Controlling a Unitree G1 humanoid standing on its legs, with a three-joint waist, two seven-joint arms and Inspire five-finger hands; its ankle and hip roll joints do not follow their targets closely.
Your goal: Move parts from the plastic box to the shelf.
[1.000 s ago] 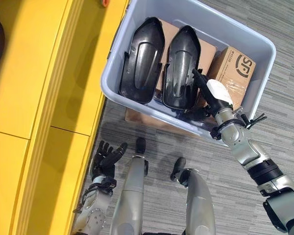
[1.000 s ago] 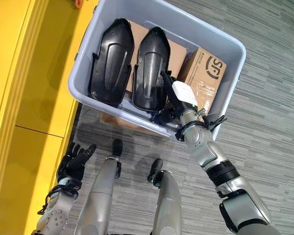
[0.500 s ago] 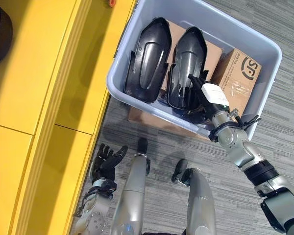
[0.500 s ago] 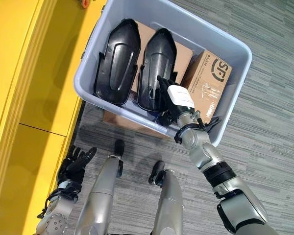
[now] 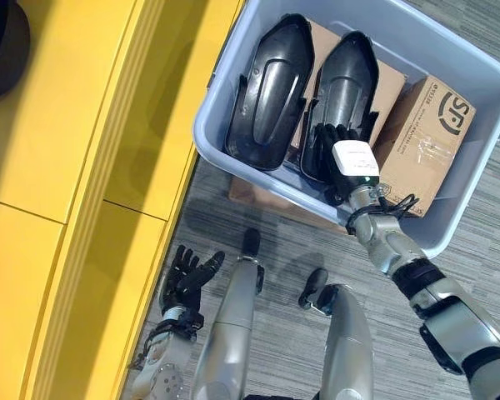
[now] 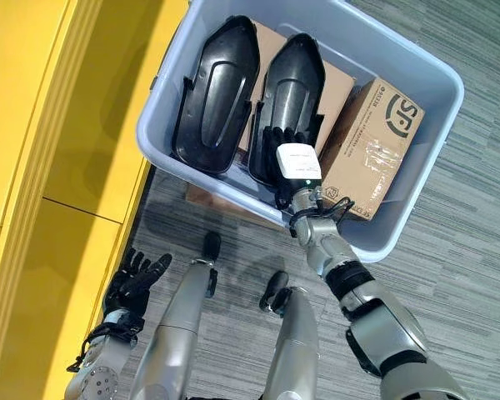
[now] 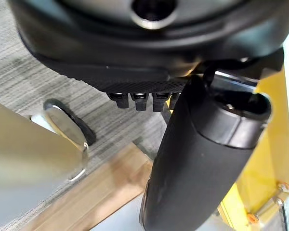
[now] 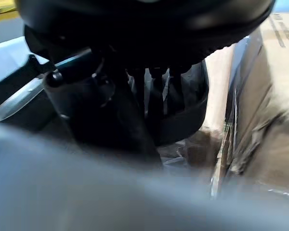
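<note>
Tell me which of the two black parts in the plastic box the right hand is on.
The black part beside the cardboard box: the right hand rests on its near end. The other black part, nearer the yellow shelf, is untouched.

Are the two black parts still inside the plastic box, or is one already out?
Both are inside: the left black part and the right black part lean in the plastic box, where the right hand reaches.

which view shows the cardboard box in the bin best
The left eye view: the cardboard box shows whole beside the black parts. The right eye view shows it almost as well; the right wrist view catches just a blurred side.
</note>
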